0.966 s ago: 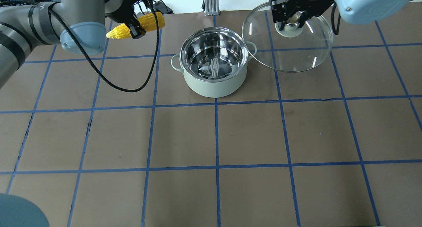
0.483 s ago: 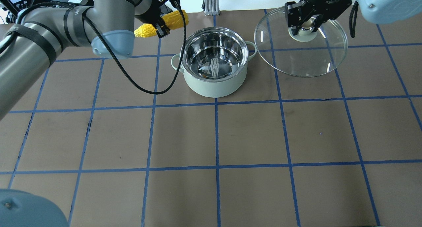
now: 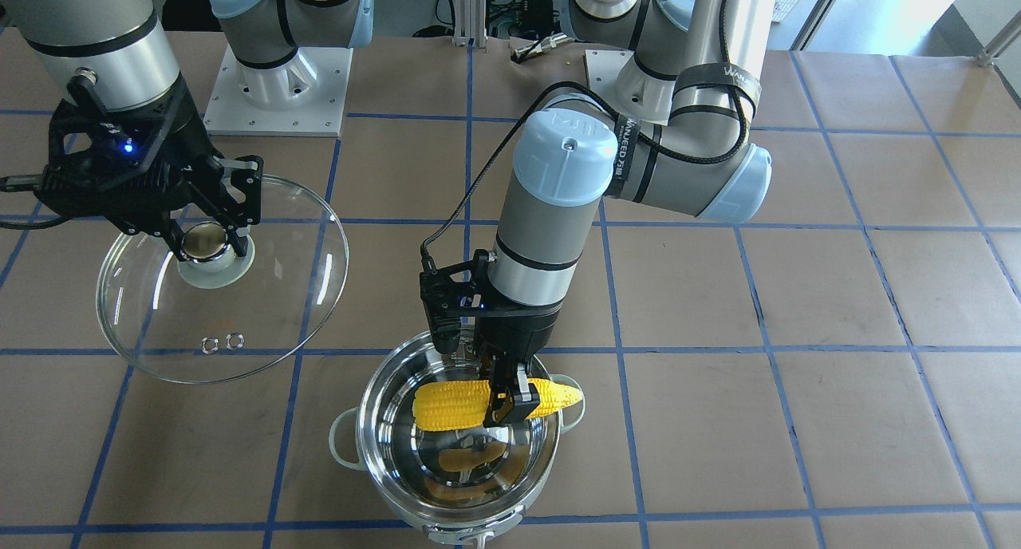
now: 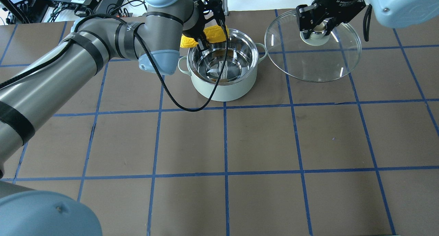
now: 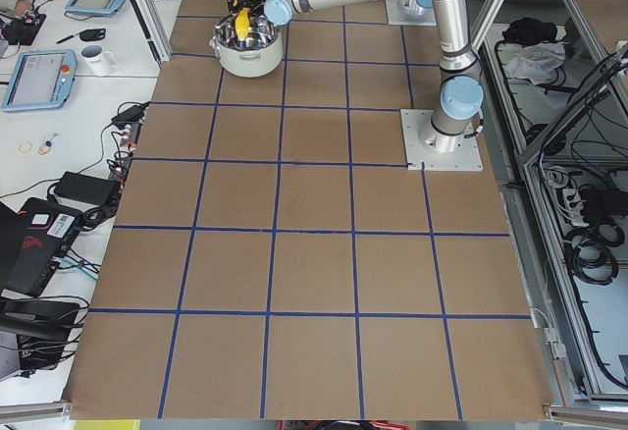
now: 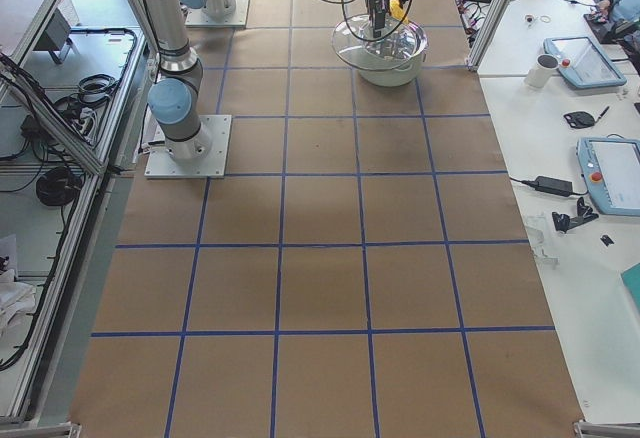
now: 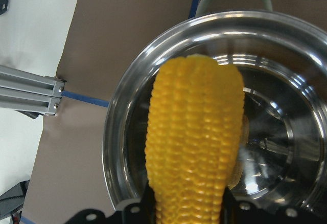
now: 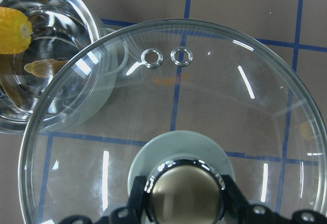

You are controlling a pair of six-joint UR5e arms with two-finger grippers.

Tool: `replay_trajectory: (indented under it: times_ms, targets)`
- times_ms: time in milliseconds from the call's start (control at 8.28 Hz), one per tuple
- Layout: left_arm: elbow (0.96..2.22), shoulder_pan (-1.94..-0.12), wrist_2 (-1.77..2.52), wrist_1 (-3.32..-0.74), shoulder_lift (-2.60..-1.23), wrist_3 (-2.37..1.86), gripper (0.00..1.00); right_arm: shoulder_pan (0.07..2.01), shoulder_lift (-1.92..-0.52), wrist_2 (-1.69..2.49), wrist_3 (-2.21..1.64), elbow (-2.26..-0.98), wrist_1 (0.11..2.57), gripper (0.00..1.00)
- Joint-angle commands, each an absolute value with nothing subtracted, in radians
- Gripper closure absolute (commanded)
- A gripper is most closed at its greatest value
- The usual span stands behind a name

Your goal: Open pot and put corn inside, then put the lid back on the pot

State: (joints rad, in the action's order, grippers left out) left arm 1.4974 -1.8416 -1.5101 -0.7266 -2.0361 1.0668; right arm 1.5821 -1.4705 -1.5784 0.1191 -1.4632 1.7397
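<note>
Front-on, the bent left arm (image 3: 550,198) points down; left fingers (image 3: 514,397) clamp the corn (image 3: 451,405) level over the open pot (image 3: 368,445). Overhead, right fingers (image 4: 303,23) pinch the lid (image 4: 315,64) by its knob (image 4: 318,30), right of the pot, apparently above the counter (image 4: 260,140).

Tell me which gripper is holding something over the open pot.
The left gripper, clamped on the corn above the mouth of the pot. The right gripper holds the lid by its knob, off to the pot's side.

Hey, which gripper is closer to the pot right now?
Left. The left gripper holds the corn right over the open pot; the right gripper holds the lid off to one side of it.
</note>
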Motion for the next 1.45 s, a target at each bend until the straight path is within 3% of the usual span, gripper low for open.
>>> replay_trajectory:
  times_ms: [0,483,604,725,846,1329]
  targets:
    - [1.496,-1.855,-1.505,-0.706,-2.077,1.084,1.0,1.582,-1.471,-1.578,0.12,-1.463,1.74,0.67]
    - [1.494,-1.859,-1.459,-0.675,-2.102,1.071,1.0,1.583,-1.474,-1.578,0.12,-1.463,1.741,0.67]
    - [1.494,-1.859,-1.46,-0.675,-2.103,1.071,0.65,1.583,-1.476,-1.578,0.12,-1.463,1.741,0.67]
    - [1.496,-1.859,-1.46,-0.675,-2.105,1.019,0.18,1.583,-1.476,-1.578,0.12,-1.463,1.741,0.67]
    - [1.496,-1.859,-1.459,-0.675,-2.106,0.941,0.0,1.585,-1.476,-1.577,0.12,-1.463,1.741,0.67]
    - [1.496,-1.85,-1.473,-0.692,-2.021,0.867,0.0,1.585,-1.476,-1.578,0.12,-1.463,1.741,0.67]
